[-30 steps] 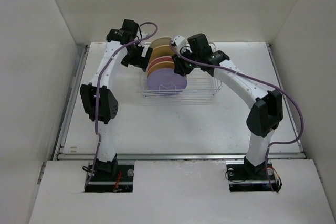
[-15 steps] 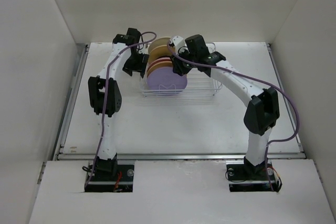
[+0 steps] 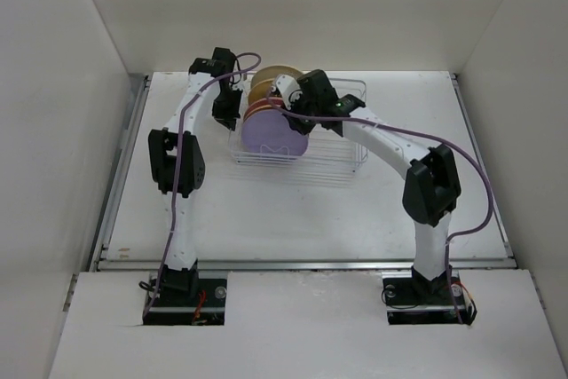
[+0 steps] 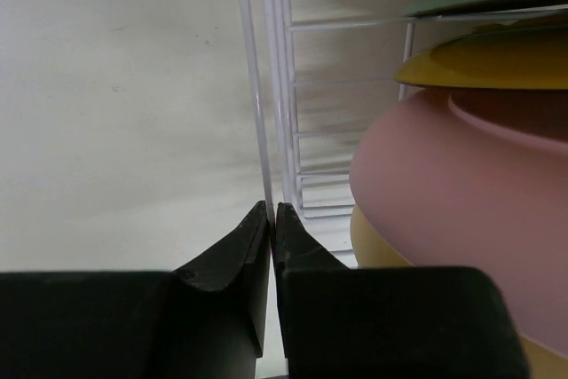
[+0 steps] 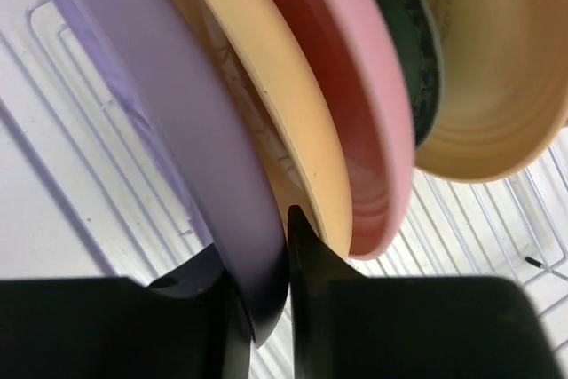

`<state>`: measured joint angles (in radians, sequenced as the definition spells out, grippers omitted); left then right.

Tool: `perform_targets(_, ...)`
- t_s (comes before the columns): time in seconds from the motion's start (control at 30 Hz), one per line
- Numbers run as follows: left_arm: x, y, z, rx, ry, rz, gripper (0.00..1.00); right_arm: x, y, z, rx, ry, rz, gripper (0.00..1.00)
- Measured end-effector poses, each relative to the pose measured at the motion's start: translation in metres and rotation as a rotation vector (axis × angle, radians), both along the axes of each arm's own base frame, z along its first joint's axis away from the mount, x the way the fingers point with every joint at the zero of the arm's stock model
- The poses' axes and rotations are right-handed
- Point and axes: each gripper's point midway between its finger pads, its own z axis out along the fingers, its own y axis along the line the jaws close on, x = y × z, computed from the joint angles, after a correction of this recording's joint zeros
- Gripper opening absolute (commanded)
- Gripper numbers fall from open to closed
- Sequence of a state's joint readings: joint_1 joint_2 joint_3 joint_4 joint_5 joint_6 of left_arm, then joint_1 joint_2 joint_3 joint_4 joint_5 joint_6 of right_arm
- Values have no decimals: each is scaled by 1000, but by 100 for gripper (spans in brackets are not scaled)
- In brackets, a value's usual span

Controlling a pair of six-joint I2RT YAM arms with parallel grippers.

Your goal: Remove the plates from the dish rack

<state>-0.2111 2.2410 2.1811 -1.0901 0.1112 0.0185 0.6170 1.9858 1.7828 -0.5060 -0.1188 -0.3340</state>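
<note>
The dish rack, a white wire basket, stands at the back middle of the table with several plates on edge in its left half. The lavender plate is at the front; behind it stand yellow, pink, dark teal patterned and amber plates. My right gripper reaches in from the right and is shut on the lavender plate's rim, one finger on each face. My left gripper is shut on the rack's left rim wire, beside the pink plate.
The right half of the rack holds no plates. White walls close in the table on the left, back and right. A metal rail runs along the table's near edge, in front of the arm bases.
My left gripper has closed on the rack's rim wire. My right gripper has moved left and closed on the lavender plate. The rack and plates have shifted slightly left.
</note>
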Motion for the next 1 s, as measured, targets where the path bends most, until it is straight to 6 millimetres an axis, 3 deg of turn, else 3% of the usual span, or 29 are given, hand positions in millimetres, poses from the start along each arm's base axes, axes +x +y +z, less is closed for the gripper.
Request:
perform_targets(0.1, 0, 0, 0, -5, 2, 10, 0, -7, 6, 7, -23, -28, -4, 0)
perform_targets(0.3, 0, 0, 0, -12, 7, 43, 0, -11, -9, 30, -41, -93, -69, 0)
perform_targets(0.6, 0, -1, 0, -53, 26, 143, 0, -29, -29, 125, 136, -215, -193, 0)
perform_targets(0.7, 0, -1, 0, -56, 27, 156, 0, -40, -29, 143, 222, -204, -202, 0)
perform_targets(0.8, 1, -1, 0, -56, 34, 169, 0, -59, -24, 135, 273, -127, -160, 0)
perform_targets(0.9, 1, -1, 0, -52, 46, 182, 0, -85, -11, 105, 286, 17, -64, 0)
perform_targets(1.0, 0, -2, -1, -51, 48, 201, 0, -119, 3, 39, 249, 264, 36, 0)
